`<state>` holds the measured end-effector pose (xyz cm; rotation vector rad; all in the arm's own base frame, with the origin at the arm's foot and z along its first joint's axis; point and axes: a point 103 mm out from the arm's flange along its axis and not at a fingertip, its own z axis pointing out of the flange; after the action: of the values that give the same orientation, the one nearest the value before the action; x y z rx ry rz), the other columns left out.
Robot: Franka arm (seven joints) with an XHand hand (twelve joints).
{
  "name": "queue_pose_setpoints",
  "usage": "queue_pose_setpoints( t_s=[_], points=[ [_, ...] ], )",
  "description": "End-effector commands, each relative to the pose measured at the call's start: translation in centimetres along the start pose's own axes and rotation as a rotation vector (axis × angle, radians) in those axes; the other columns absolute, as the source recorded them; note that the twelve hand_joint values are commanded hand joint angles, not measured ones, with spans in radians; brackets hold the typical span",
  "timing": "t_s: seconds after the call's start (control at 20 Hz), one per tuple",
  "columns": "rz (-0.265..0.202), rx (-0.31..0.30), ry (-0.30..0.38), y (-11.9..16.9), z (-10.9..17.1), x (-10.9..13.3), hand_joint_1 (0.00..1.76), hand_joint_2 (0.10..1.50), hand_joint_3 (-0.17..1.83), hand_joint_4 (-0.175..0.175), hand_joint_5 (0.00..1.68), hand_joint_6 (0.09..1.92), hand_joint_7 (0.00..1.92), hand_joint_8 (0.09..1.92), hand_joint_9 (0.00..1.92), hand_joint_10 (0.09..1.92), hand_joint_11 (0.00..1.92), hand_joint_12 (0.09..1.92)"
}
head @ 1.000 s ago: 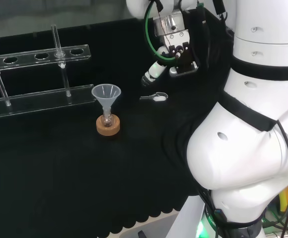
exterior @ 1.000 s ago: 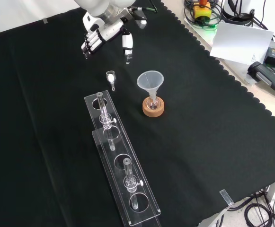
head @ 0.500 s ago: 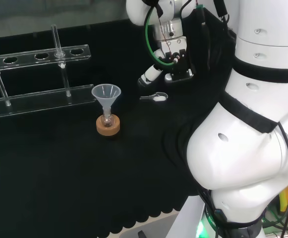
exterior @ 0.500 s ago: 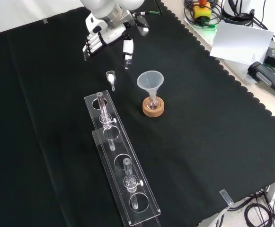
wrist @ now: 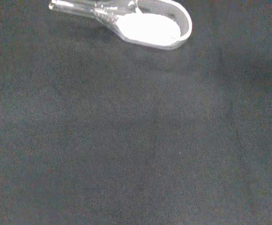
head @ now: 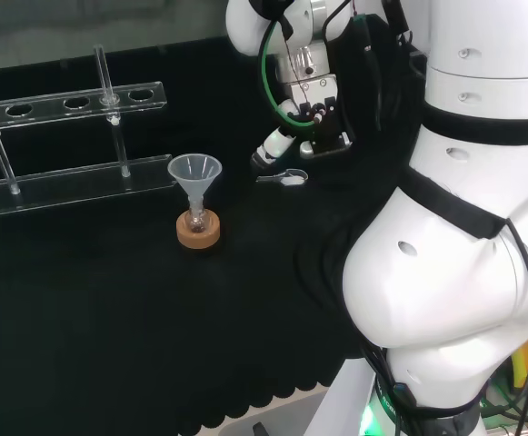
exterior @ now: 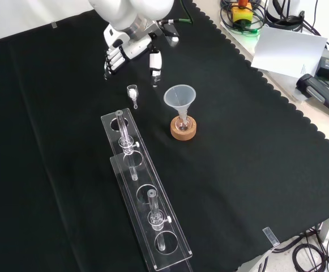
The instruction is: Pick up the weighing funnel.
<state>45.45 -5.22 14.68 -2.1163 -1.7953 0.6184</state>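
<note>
Lowered since a second ago, the hand (exterior: 124,50) is now seen just above the weighing funnel (exterior: 132,92), with fingers (exterior: 111,61) and thumb (exterior: 154,63) spread apart and nothing held. In the head view the hand (head: 311,123) is hung close over the weighing funnel (head: 286,178), and a gap is left between them.

The weighing funnel is laid flat on the black-clothed tabletop (exterior: 238,170), apart from the big funnel (exterior: 179,97), which is stood in a small flask on a cork ring (exterior: 183,131). In the wrist view the weighing funnel (wrist: 150,26) is shown filled with something white, probably powder, with its short stem pointed off to one side.

The approach is judged nearly finished, but the grasp is not yet made. For a clean pick, fingers and thumb should be brought down on either side of the scoop's walls and closed slowly. The piece should then be lifted level so that the white filling is not spilled. Tilting toward the stem is best avoided.
</note>
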Motion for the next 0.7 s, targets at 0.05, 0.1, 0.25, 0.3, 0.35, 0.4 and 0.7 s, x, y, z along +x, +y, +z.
queue_pose_setpoints(
  t_s=[0.05,0.1,0.25,0.3,0.35,0.4,0.7],
  points=[
    [-0.004,0.033,-0.012,0.1,0.7,-0.1,0.48,0.67,0.01,-0.009,0.0,0.09,0.11,0.4,0.0,0.61,0.0,0.84],
    [-0.001,0.035,-0.015,0.2,0.9,-0.1,0.48,0.67,0.01,-0.009,0.0,0.09,0.11,0.41,0.0,0.62,0.0,0.84],
    [0.006,0.035,-0.014,0.2,1.5,-0.1,0.48,0.67,0.01,-0.003,0.0,0.09,0.1,0.42,0.0,0.66,0.0,0.84],
    [0.009,0.03,-0.016,0.3,1.7,-0.1,0.48,0.67,0.01,-0.001,0.0,0.09,0.1,0.43,0.0,0.67,0.0,0.84],
    [0.01,0.024,-0.019,0.3,1.8,-0.1,0.48,0.67,0.01,0.001,0.01,0.09,0.1,0.43,0.01,0.69,0.0,0.84],
    [0.013,0.024,-0.019,0.4,2.0,-0.1,0.49,0.67,0.01,0.002,0.02,0.09,0.11,0.44,0.02,0.7,0.0,0.84],
    [0.018,0.021,-0.04,1.0,3.1,-0.2,0.5,0.68,0.02,0.015,0.1,0.09,0.17,0.46,0.08,0.72,0.0,0.86]
  ],
)
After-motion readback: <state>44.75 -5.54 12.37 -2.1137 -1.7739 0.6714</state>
